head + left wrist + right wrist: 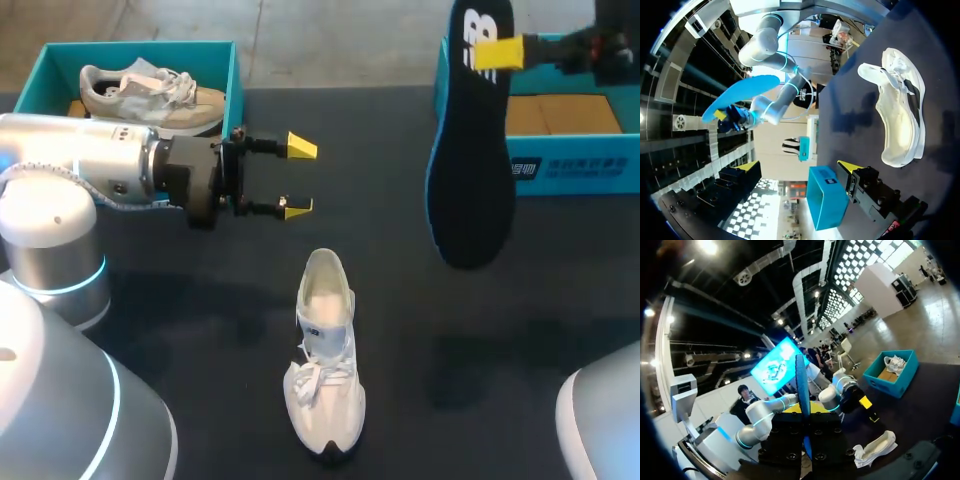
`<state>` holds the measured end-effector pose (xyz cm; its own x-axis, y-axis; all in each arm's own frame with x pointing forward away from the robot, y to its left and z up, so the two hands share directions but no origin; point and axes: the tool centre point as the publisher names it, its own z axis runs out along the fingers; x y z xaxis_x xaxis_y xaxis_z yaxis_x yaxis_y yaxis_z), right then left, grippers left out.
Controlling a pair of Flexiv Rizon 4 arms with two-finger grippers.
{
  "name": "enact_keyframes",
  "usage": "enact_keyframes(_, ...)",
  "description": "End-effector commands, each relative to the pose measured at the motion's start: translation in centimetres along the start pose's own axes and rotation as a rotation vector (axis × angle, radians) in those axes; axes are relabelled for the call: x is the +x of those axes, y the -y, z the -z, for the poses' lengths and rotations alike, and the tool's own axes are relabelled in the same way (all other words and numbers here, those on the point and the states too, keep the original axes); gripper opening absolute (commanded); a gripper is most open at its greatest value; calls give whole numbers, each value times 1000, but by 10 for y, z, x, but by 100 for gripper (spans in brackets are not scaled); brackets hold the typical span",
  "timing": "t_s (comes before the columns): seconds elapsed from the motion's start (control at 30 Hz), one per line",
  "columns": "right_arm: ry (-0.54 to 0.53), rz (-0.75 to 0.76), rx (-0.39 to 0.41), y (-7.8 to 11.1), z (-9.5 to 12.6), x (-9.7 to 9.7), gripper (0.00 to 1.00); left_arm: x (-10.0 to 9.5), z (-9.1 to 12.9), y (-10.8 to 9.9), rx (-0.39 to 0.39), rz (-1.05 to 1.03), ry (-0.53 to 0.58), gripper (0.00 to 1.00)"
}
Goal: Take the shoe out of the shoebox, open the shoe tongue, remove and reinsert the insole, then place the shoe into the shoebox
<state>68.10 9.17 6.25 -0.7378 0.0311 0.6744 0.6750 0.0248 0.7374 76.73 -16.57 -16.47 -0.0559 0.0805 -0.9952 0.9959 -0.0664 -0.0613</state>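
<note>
There's the white shoe (325, 360), upright on the dark table (200, 320) at the lower centre of the head view, toe toward the bottom edge and opening facing up. Top right, the right gripper (497, 52) is clamped on the dark insole (470, 150), which hangs lengthways down in the air in front of the teal shoebox (575, 170). Over at upper left of centre, the left gripper (299, 177) has its fingers spread wide with nothing between them. A second teal box (232, 85) at top left holds a grey shoe (150, 92)
</note>
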Motion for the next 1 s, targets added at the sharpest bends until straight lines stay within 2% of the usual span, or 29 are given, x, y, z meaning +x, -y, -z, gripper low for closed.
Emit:
enact_keyframes(0.03, -56, -1, 95, -35, -6, -24, 0, 1, -1, 0, -1, -2, 2, 100)
enact_keyframes(0.53, -56, -1, 95, -35, -6, -24, 0, 1, -1, 0, -1, -2, 2, 100)
enact_keyframes(0.67, -21, -88, 75, -43, -2, -52, 0, 1, -1, 0, -1, -2, 2, 100)
enact_keyframes(0.83, -18, -199, 33, -37, 2, -83, 0, 1, -1, 0, -1, -2, 2, 100)
enact_keyframes(1.0, -24, -288, 43, -34, 4, -103, 0, 1, -1, 0, -1, -2, 2, 100)
